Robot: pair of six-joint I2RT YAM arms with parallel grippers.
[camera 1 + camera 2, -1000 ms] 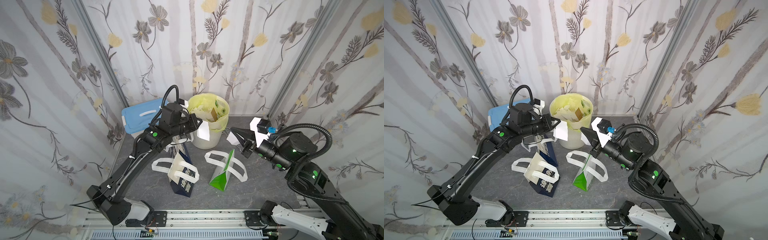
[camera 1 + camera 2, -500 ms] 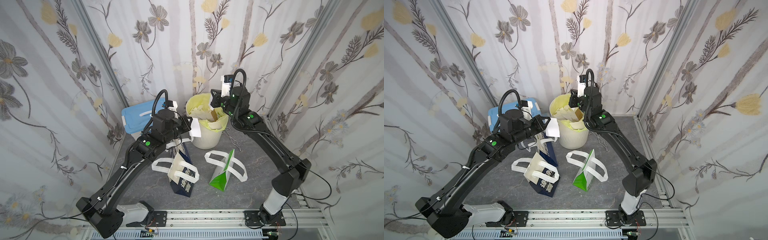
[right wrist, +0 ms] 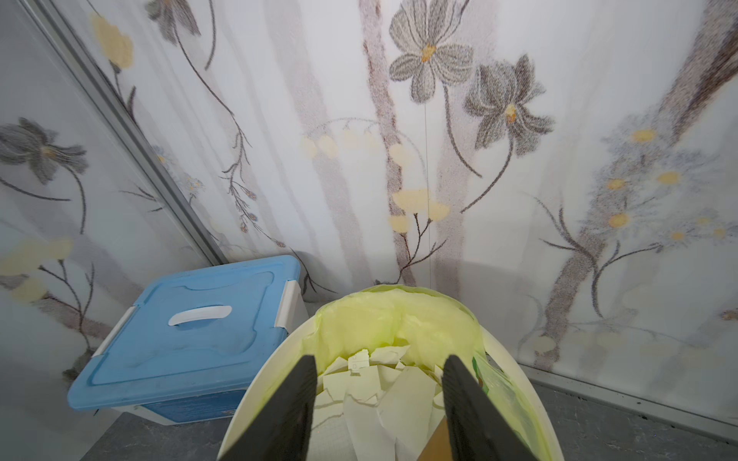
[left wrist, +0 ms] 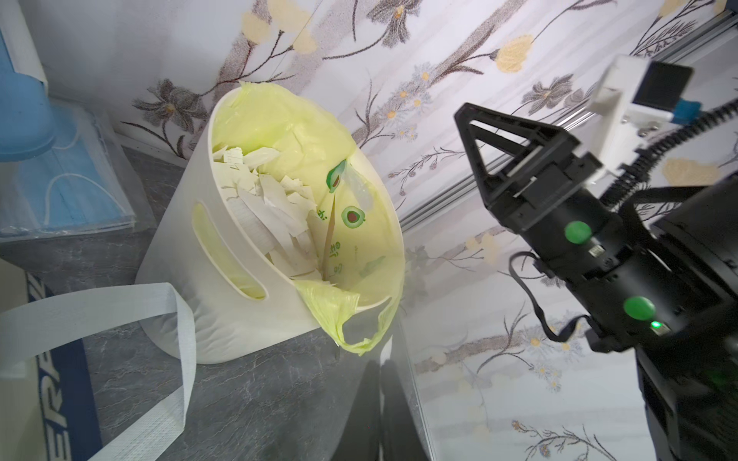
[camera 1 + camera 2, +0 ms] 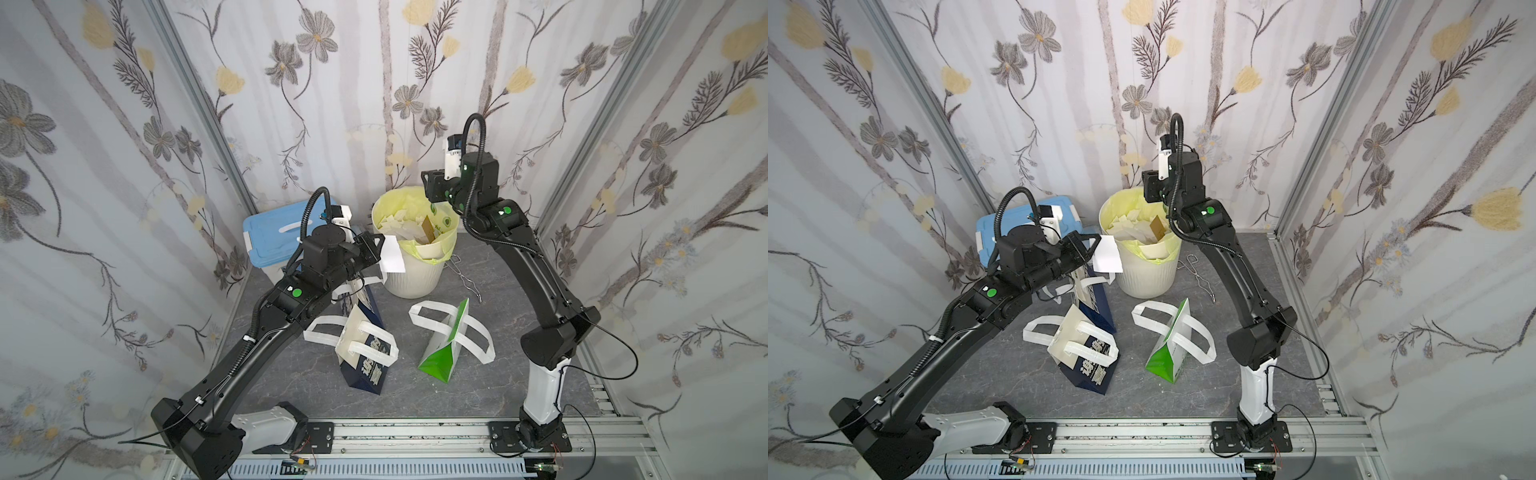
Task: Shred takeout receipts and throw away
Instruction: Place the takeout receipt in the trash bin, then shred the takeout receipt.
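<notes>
A white takeout receipt (image 5: pixel 392 254) (image 5: pixel 1108 258) hangs upright just left of the bin, with my left gripper (image 5: pixel 379 249) (image 5: pixel 1090 249) shut on its edge. In the left wrist view that gripper (image 4: pixel 380 399) stands closed, and only a thin white sliver of the receipt (image 4: pixel 385 351) shows between its fingers. My right gripper (image 5: pixel 430 189) (image 5: pixel 1148 188) (image 3: pixel 379 399) hovers open over the far rim of the white bin (image 5: pixel 411 279) (image 5: pixel 1144 279) (image 4: pixel 187 279) (image 3: pixel 255 399) with nothing between its fingers. Torn paper pieces (image 5: pixel 401 226) (image 3: pixel 379 383) (image 4: pixel 275 203) lie inside the bin's yellow-green liner.
A blue lidded box (image 5: pixel 270 237) (image 3: pixel 191 331) stands at the back left beside the bin. Two navy bags (image 5: pixel 368 361) and a green-and-white bag (image 5: pixel 446 351) with white loop handles lie on the grey floor in front. Thin metal tongs (image 5: pixel 467 274) lie right of the bin.
My right arm swung from the front right up over the bin with a torn white piece, then opened; the piece is gone from it. The left arm drew back slightly, still gripping its receipt.
</notes>
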